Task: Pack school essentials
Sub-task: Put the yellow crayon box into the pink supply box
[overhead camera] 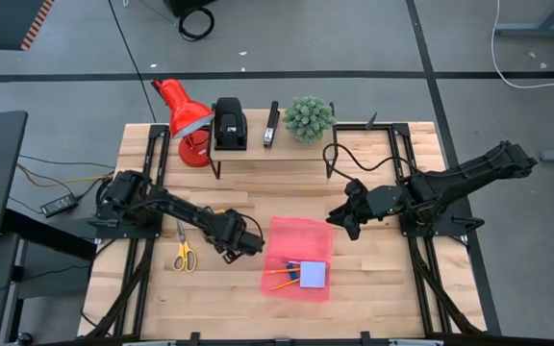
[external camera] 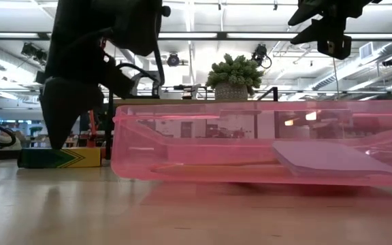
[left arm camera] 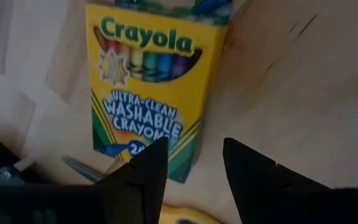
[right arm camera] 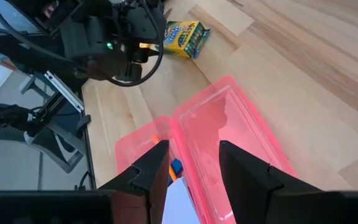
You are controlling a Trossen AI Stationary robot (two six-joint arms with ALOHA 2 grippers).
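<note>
Left pincer (left arm camera: pixel 194 165) open, hovering just short of crayon box (left arm camera: pixel 149 84), lying flat on counter (overhead camera: pixel 373 298) left of pink bin (overhead camera: pixel 301 235). Risk: fingers nudging box away, or snagging scissors (overhead camera: pixel 184 252) nearby. Farther right, right pincer (overhead camera: pixel 346 219) open above bin, possibly crowding the drop.

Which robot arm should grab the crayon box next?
Probably the left. Its fingers hang open just over the yellow-green cardboard crayon box, which lies on the wood outside the pink see-through plastic bin. The right gripper waits at the bin's other side.
</note>
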